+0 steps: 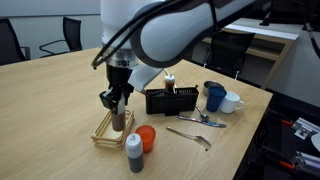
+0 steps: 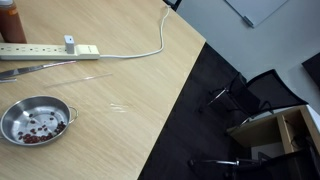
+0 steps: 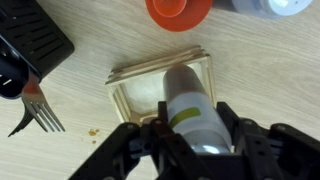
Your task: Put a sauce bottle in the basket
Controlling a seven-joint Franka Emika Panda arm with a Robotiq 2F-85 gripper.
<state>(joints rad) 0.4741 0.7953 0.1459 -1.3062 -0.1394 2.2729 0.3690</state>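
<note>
My gripper (image 1: pixel 117 100) is shut on the sauce bottle (image 1: pixel 119 120) and holds it upright, its lower end in or just above the basket (image 1: pixel 104 136), a small tan slatted basket near the table's front. In the wrist view the sauce bottle (image 3: pixel 186 95) stands between the fingers (image 3: pixel 190 135), white-grey with a green label, over the floor of the basket (image 3: pixel 160 67). I cannot tell whether the bottle touches the basket floor. A similar dark-bodied, white-capped bottle (image 1: pixel 134 151) stands beside the basket.
An orange cup (image 1: pixel 147 137) stands close to the basket. Behind it are a black box (image 1: pixel 170 100), a blue mug (image 1: pixel 214 96) and a white cup (image 1: pixel 232 102), with cutlery (image 1: pixel 199 120) between. An exterior view shows a power strip (image 2: pixel 50 50) and a metal bowl (image 2: pixel 35 120).
</note>
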